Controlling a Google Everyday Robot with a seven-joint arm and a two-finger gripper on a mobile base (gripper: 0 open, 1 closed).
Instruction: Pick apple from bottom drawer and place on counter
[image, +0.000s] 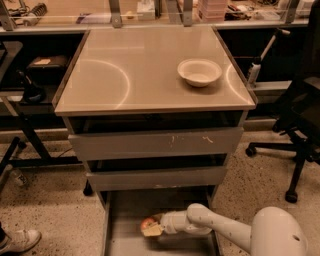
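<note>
Gripper (154, 228) at apple (147, 223) in bottom drawer (129, 209), partly hiding apple; drawer front cut off by bottom edge.

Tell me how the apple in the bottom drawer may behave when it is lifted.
The apple looks round, so it may roll on the flat floor of the bottom drawer if nudged. It is small beside the claw at it, so probably light.

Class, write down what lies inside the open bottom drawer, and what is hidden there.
Inside the bottom drawer lies the apple, with the gripper at it, reaching in from the right. The drawer's rear, beneath the upper drawers, is covered.
</note>
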